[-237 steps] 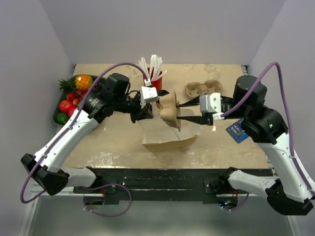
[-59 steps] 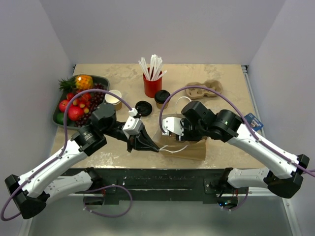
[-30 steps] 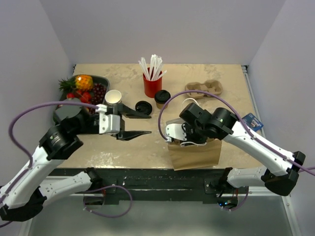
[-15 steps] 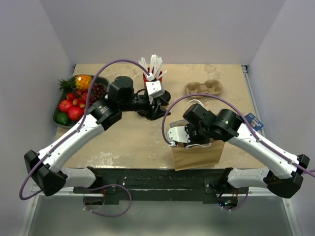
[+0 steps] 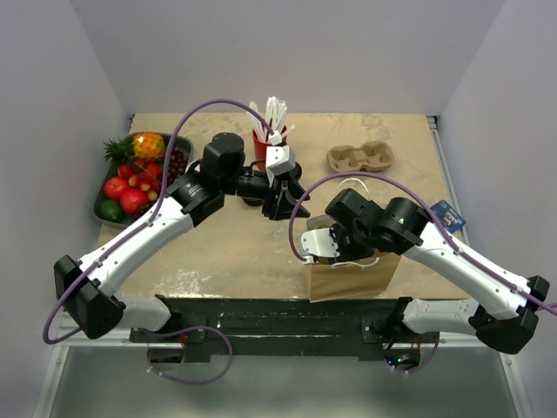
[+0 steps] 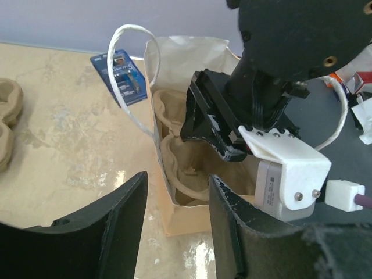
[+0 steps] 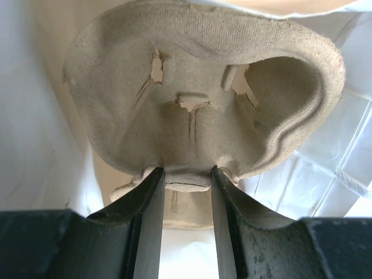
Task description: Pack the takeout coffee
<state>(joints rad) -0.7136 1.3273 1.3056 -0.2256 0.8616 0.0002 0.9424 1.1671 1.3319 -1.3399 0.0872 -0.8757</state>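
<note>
The takeout coffee is hidden; my left arm covers the spot in front of the red straw cup [image 5: 265,144]. My left gripper [image 5: 283,205] [image 6: 176,181] hangs open over the table's middle, nothing between its fingers, aimed at the upright brown paper bag [image 5: 350,274] [image 6: 195,218]. My right gripper [image 5: 326,244] [image 7: 187,174] reaches down into that bag. It is shut on the centre tab of a pulp cup carrier [image 7: 197,99] [image 6: 177,154] lying inside the bag.
A second pulp carrier [image 5: 359,157] lies at the back right. A fruit tray [image 5: 103,198] sits at the left edge. A blue card [image 5: 444,214] [image 6: 123,75] lies right of the bag. The bag's white handle loops [image 6: 125,58] stick up.
My left arm has swung from the left side to the middle, in front of the red cup, then edged toward the bag. The right gripper stays in the bag holding the carrier.
</note>
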